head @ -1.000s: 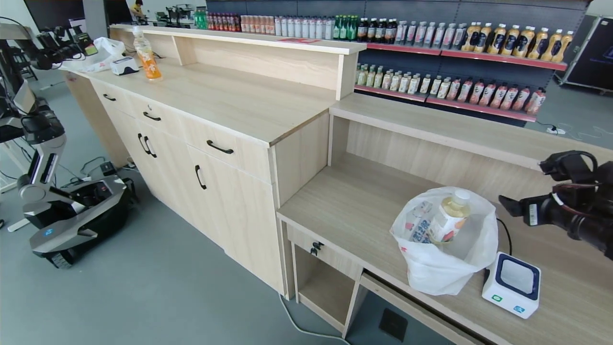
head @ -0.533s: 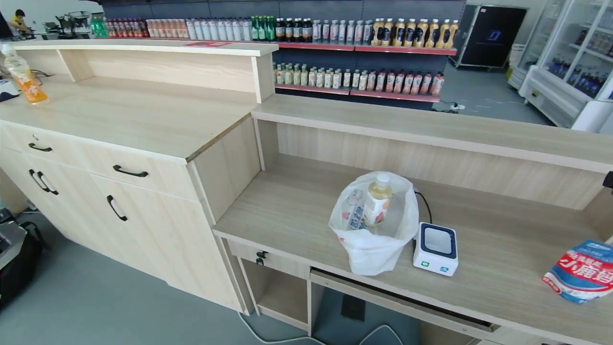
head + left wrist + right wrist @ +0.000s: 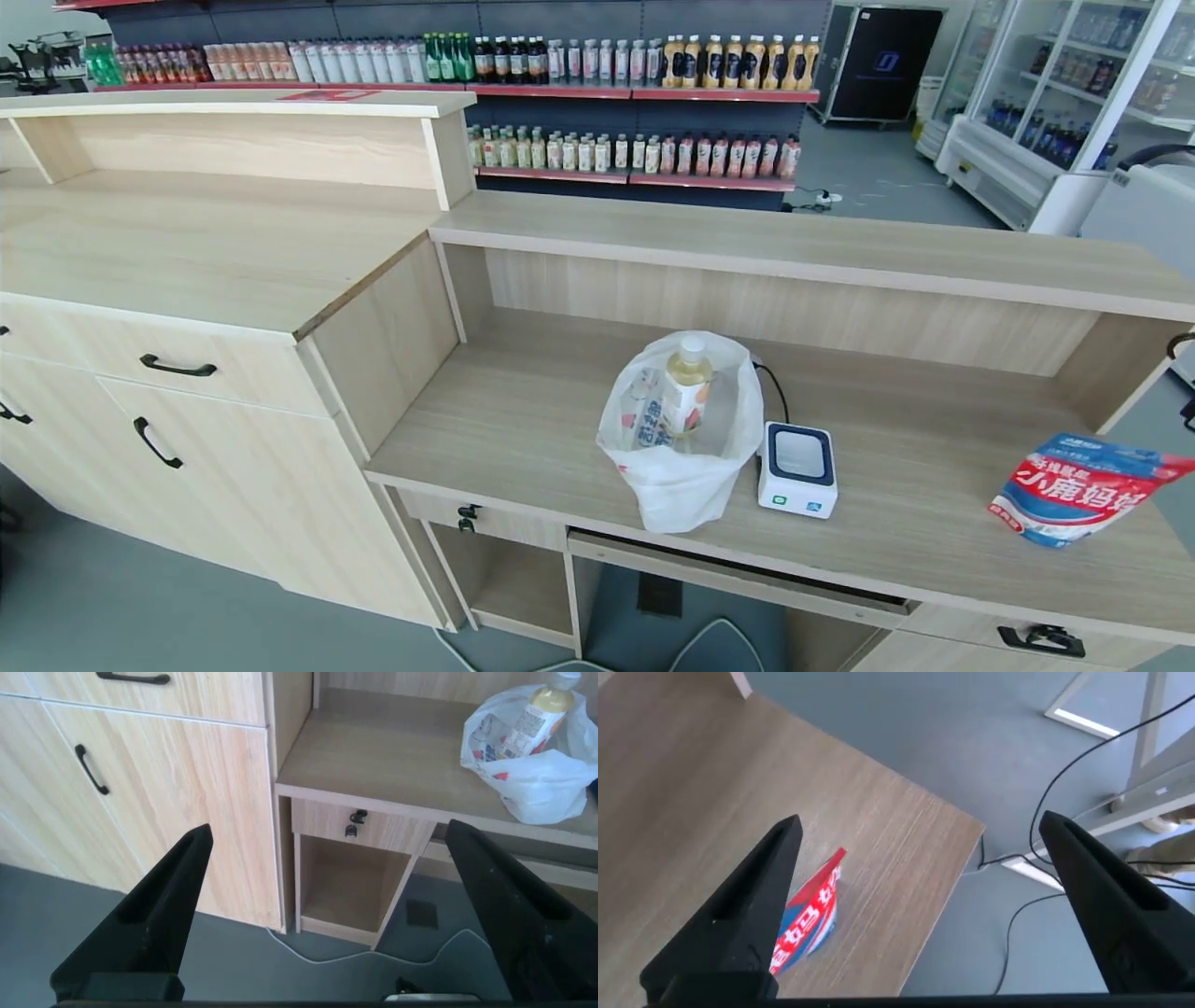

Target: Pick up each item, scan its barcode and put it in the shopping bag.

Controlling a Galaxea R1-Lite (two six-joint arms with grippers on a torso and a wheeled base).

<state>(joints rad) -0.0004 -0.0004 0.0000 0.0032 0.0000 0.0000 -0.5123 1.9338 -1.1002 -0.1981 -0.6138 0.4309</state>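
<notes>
With fingers spread and empty, the left gripper (image 3: pixel 329 826) hangs before the desk (image 3: pixel 551 411) and the right gripper (image 3: pixel 922 819) above the pouch (image 3: pixel 1074 487), not yet scanned, at the desk's right end, while a bottle (image 3: pixel 689 390) already stands in the bag (image 3: pixel 680 476) beside the scanner (image 3: pixel 796 469).

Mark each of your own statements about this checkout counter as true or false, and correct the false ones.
1. A bottle sits cap up inside the white shopping bag. True.
2. The barcode scanner stands on the bag's left side. False: the barcode scanner stands right beside the bag, on its right.
3. A red and blue snack pouch lies on the counter, well apart from the bag. True.
4. The left gripper is shut on a bottle. False: the left gripper is open and holds nothing.
5. The right gripper is open. True.
</notes>
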